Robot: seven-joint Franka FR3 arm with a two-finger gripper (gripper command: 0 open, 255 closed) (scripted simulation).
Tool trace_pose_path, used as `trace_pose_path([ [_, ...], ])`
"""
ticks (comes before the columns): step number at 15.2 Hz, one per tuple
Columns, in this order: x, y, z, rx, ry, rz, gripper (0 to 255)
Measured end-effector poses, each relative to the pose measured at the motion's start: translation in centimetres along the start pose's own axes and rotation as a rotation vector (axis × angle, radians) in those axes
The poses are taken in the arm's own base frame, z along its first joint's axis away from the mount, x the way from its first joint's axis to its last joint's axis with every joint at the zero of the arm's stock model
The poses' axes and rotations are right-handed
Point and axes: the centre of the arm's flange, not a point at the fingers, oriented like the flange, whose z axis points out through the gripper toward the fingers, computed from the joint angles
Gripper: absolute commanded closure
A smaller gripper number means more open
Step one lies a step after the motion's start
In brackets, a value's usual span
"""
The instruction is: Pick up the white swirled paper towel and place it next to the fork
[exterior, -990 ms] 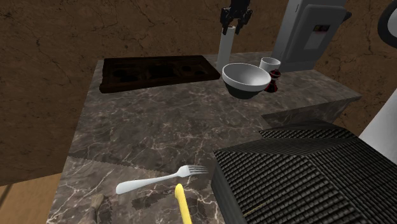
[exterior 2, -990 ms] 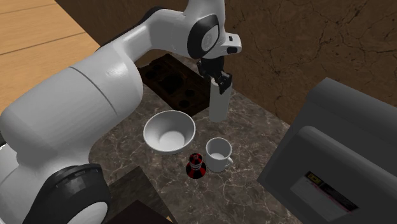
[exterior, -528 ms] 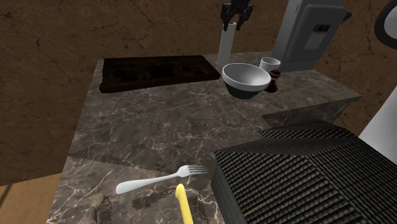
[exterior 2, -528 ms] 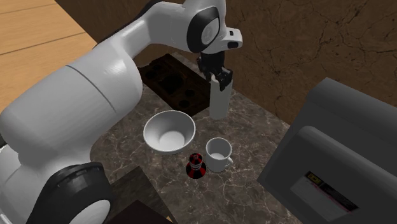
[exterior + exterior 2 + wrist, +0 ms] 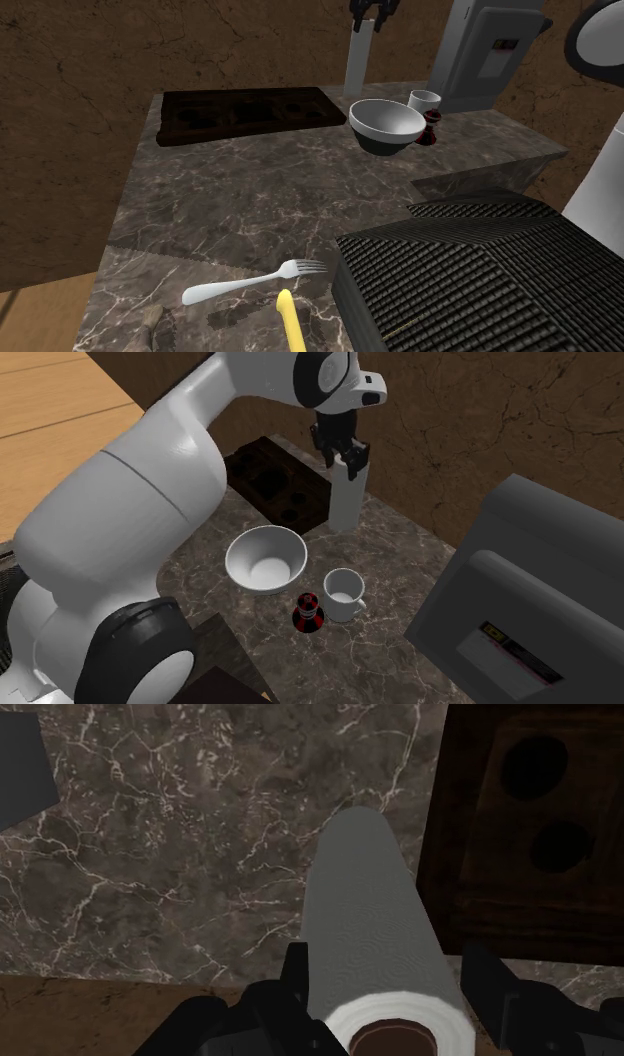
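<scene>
A white paper towel roll (image 5: 359,62) stands upright at the counter's far edge, beside a dark wooden tray with round holes (image 5: 245,112). My black gripper (image 5: 368,12) is shut on its top end. In the second exterior view the gripper (image 5: 349,458) clasps the roll (image 5: 344,502) from above, its bottom just over the marble. The wrist view looks down along the roll (image 5: 372,929) held between the fingers (image 5: 296,972). The silver fork (image 5: 250,282) lies near the counter's front edge, far from the gripper.
A white bowl (image 5: 385,125), a white mug (image 5: 424,99) and a small red-and-black object (image 5: 432,131) sit close to the roll. A grey appliance (image 5: 490,50) stands behind them. A yellow stick (image 5: 290,320) lies by the fork, next to the dark ribbed stand (image 5: 480,270).
The gripper has risen with the roll clasped in it, so the roll sits higher than before. Everything else on the counter is unmoved.
</scene>
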Motion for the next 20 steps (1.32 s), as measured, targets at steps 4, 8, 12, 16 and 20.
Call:
trace_pose_path([
  [4, 0.3, -0.2, -2.1, 0.0, 0.0, 0.0, 255],
  [8, 0.1, -0.3, -4.0, 0.0, -0.001, 0.0, 255],
  [12, -3.9, -2.8, -5.2, 0.001, 0.0, 0.0, 255],
  [16, -8.2, -5.2, -5.7, 0.001, 0.0, -0.001, 255],
  [20, -12.8, -8.2, -6.9, 0.001, 0.0, -0.001, 255],
])
